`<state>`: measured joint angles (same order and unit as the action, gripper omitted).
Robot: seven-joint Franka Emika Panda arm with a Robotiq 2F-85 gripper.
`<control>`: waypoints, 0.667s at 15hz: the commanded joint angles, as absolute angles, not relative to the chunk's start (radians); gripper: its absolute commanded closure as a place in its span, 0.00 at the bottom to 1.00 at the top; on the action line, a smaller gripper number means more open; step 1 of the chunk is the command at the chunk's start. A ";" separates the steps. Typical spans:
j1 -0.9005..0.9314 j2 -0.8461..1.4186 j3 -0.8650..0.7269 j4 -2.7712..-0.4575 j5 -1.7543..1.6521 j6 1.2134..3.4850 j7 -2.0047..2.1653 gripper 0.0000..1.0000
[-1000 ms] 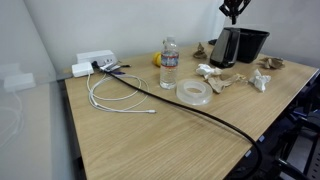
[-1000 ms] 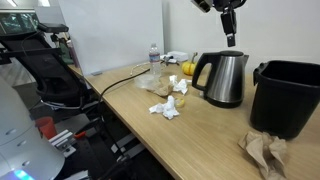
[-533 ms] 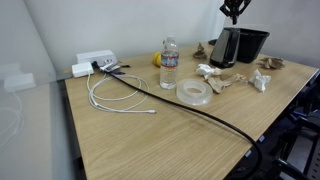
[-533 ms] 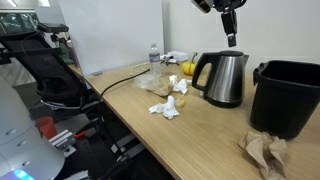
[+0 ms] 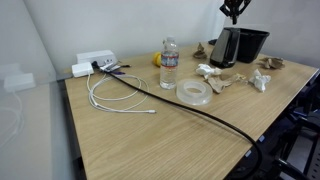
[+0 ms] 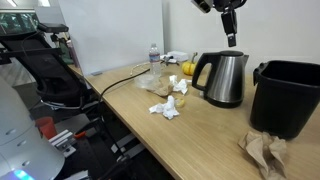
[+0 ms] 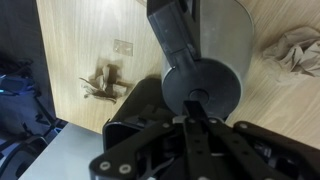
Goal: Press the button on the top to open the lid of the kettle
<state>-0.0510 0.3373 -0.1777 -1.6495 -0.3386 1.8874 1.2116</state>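
Kettle [image 6: 222,78] stands upright on the wooden counter [image 6: 200,135], toward its right end in an exterior view, with the black tub [image 6: 285,95] just beside it on the right and a yellow object [image 6: 188,68] behind it to the left. Its lid [image 7: 215,85] lies shut and flat on top; in the wrist view I look down on that round disc, with the handle [image 7: 175,35] running away from it.

My gripper [image 6: 231,42] hangs directly over the kettle, pointing down at a tilt. Its fingers seem pressed together into one narrow tip, though the wrist view is dim and I hold that loosely. In an exterior view a thin gap shows between the tip and the lid, so I take them as apart.

Left of the kettle lie scraps of crumpled white paper [image 6: 168,103], and farther left stands a water bottle [image 6: 154,58]. A wad of brown paper [image 6: 265,150] sits at the near right edge. In an exterior view a tape roll [image 5: 193,92] lies near the bottle, a white cable [image 5: 115,95] loops at the left, and a black cable [image 5: 220,125] runs across toward the near right.
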 commanded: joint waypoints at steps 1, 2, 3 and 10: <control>-0.048 0.338 -0.181 -1.647 -0.337 1.885 1.210 0.99; -0.048 0.338 -0.181 -1.647 -0.337 1.885 1.210 0.99; -0.048 0.342 -0.182 -1.646 -0.338 1.872 1.214 1.00; -0.046 0.338 -0.176 -1.667 -0.328 1.877 1.209 1.00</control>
